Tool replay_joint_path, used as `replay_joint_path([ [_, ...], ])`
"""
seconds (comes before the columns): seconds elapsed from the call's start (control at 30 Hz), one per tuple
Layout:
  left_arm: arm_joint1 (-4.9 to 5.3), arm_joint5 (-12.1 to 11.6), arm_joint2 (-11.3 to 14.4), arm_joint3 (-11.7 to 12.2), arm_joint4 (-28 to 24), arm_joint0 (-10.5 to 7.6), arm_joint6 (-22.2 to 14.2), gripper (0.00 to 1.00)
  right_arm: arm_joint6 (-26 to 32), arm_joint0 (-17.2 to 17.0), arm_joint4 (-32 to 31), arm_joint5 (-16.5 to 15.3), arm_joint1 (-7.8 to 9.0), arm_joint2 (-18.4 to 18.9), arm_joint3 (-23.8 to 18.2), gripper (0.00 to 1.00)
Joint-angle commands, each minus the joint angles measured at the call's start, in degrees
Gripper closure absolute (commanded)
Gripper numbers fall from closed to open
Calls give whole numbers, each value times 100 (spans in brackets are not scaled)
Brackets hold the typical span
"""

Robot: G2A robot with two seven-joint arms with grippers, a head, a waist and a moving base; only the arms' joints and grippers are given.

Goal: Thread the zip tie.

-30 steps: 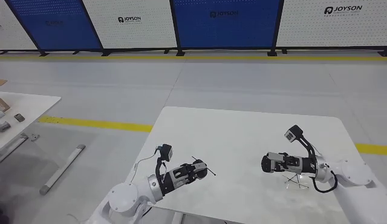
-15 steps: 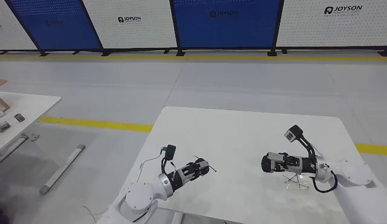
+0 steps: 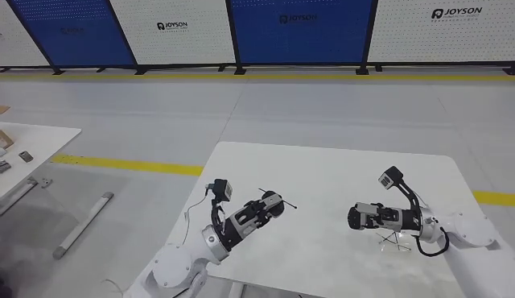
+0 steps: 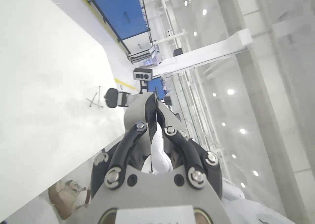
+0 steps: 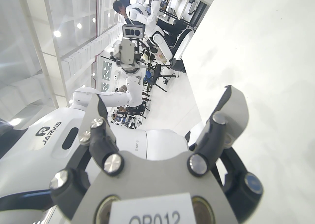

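Colours noted: the table (image 3: 322,169) is plain white, no pattern. The zip tie (image 3: 288,205) in the left gripper (image 3: 273,204) is thin and black. The loose zip ties (image 3: 392,240) on the table look dark grey to black. The left gripper has a silver-grey plate with black links; the right gripper (image 3: 354,216) has the same silver-grey and black. Behind, a blue panel (image 3: 302,16) and a white panel (image 3: 173,20), both with a fine dot grid and black frames. The floor (image 3: 241,113) is pale grey with a yellow stripe (image 3: 129,165).

White table (image 3: 322,177); beyond it a yellow floor line (image 3: 129,165), then a row of blue and white pegboard panels (image 3: 302,16) (second table (image 3: 40,141) at the left edge, with small parts (image 3: 26,156)).
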Motion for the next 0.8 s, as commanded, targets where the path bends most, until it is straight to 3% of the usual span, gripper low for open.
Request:
replay_joint_path([
  [0.0, 11, 14, -81, -199, -15, 93, -18, 100, 0, 0, 0, 0, 0, 0, 0, 0],
  [0.07, 26, 126, -99, -286, 149, 168, -79, 100, 0, 0, 0, 0, 0, 0, 0, 0],
  [0.4, 26, 126, -99, -286, 149, 168, -79, 100, 0, 0, 0, 0, 0, 0, 0, 0],
  [0.5, 13, 97, -30, -263, 107, 86, 23, 100, 0, 0, 0, 0, 0, 0, 0, 0],
  [0.7, -15, -154, -13, -572, -173, 36, 242, 100, 0, 0, 0, 0, 0, 0, 0, 0],
  [0.77, -11, -124, -36, -657, -165, 61, 227, 100, 0, 0, 0, 0, 0, 0, 0, 0],
])
